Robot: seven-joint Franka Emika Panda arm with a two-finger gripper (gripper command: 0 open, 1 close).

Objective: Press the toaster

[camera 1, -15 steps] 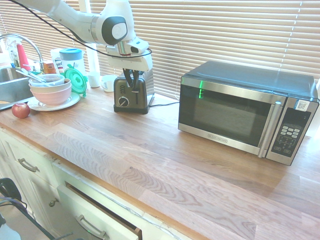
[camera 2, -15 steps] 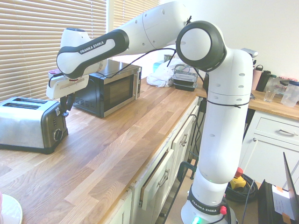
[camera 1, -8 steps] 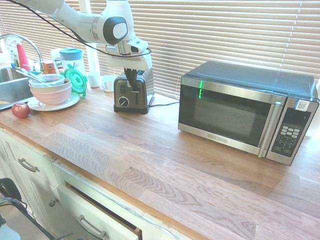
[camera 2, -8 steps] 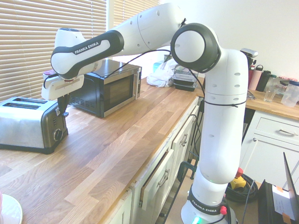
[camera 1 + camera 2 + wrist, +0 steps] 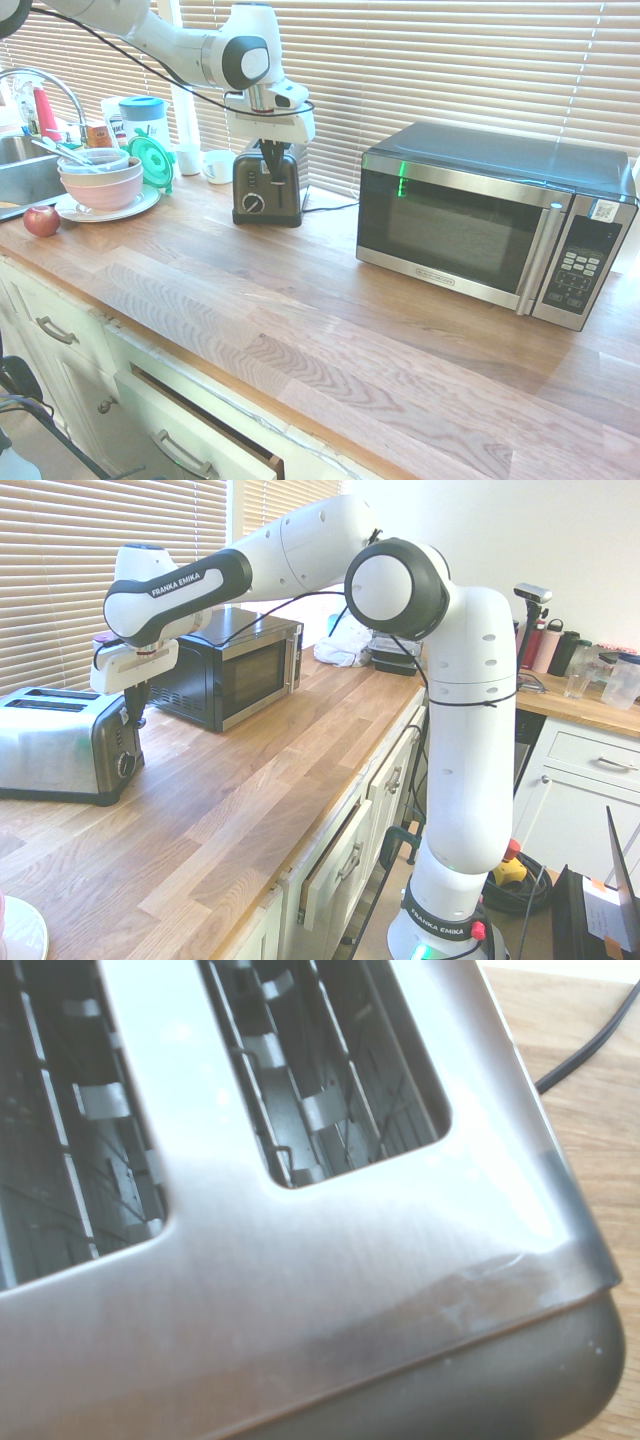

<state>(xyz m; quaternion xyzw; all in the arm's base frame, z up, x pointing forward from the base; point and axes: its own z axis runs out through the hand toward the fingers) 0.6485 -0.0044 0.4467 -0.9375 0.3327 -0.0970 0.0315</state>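
Observation:
The toaster (image 5: pixel 267 190) stands on the wooden counter near the window blinds, its dark front with the round dial (image 5: pixel 254 202) facing the room. My gripper (image 5: pixel 270 158) points straight down over the upper front face, fingers shut with nothing between them. The lever shows right at the fingertips. In the second exterior view the gripper (image 5: pixel 134 715) hangs just at the front end of the toaster (image 5: pixel 55 750), above the dial (image 5: pixel 124 765). The wrist view looks down on the toaster's brushed-steel top (image 5: pixel 300 1290) with its two empty slots.
A large microwave (image 5: pixel 490 225) stands to the right of the toaster. To the left are stacked bowls on a plate (image 5: pixel 100 180), an apple (image 5: pixel 41 221), a white cup (image 5: pixel 217 166) and the sink (image 5: pixel 20 175). The toaster's cable (image 5: pixel 330 208) trails behind.
The fingers have gone from slightly apart to shut. The gripper has shifted a little to the right, and the toaster has slid and turned slightly with it.

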